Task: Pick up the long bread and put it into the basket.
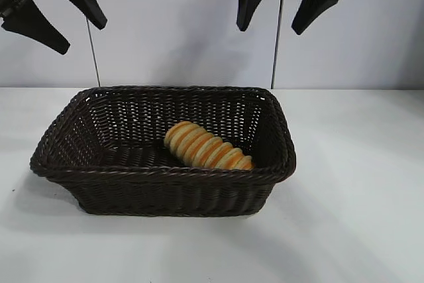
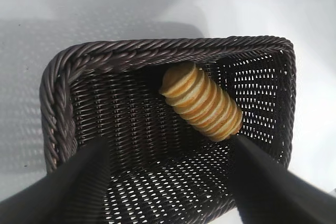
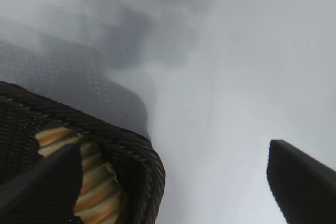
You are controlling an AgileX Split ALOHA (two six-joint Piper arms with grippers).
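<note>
Exterior view: long bread [image 1: 207, 146] is seen lying inside basket [image 1: 159, 175], toward its right end. Left gripper [image 1: 54, 12] and right gripper [image 1: 277, 6] are held spread, empty, above it.

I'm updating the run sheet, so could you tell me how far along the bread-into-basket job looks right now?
Done: the long bread lies inside the basket, on its floor toward the right end. In hand: nothing; the right gripper hangs open and empty above the basket's far right corner, and the left gripper is open and empty up at the far left. Left: apparently only parking the arms.
</note>
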